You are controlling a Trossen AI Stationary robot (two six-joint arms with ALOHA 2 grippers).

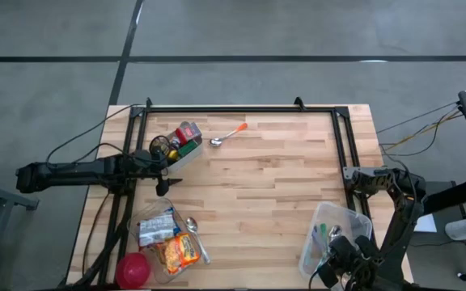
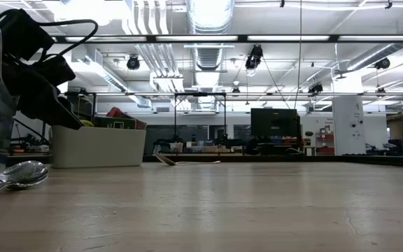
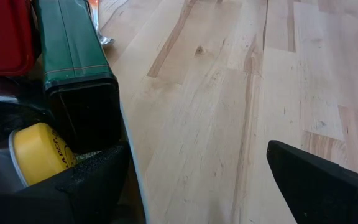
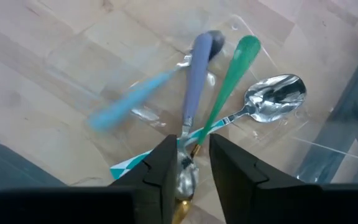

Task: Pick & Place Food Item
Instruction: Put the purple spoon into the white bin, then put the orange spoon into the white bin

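Left pincer (image 3: 197,190) is seen wide open at the white bin (image 1: 186,155) on the far-left part of the table (image 1: 273,194). One finger (image 3: 86,183) is set inside the bin over a yellow-lidded jar (image 3: 36,146); the other finger (image 3: 319,180) is held over bare wood outside the bin wall.

Food items are packed in that bin:
- A dark green tin (image 3: 73,56) is laid next to the jar, its long axis running along the bin wall and away from the pincer.
- A red pack (image 3: 5,31) is lodged beside the tin.
- Print is glimpsed on the jar's side, but no word can be read. No brand is legible on the tin or the red pack.

Right pincer (image 4: 188,165) is held at the near-right corner over a clear tub (image 1: 330,234), its fingers only narrowly apart. Spoon bowls and necks are seen in the gap; a grip cannot be confirmed. In the tub lie a purple-handled spoon (image 4: 197,74), a green-handled spoon (image 4: 232,74), a metal spoon (image 4: 275,96) and a blurred blue utensil (image 4: 132,99).

Further out, an orange-handled spoon (image 1: 229,135) is laid diagonally beyond the bin. At the near-left corner, a clear container (image 1: 191,228) is filled with an orange packet (image 1: 180,252) and a white-blue packet (image 1: 156,228); their print is too small to be read. A red round thing (image 1: 133,269) is set beside it.
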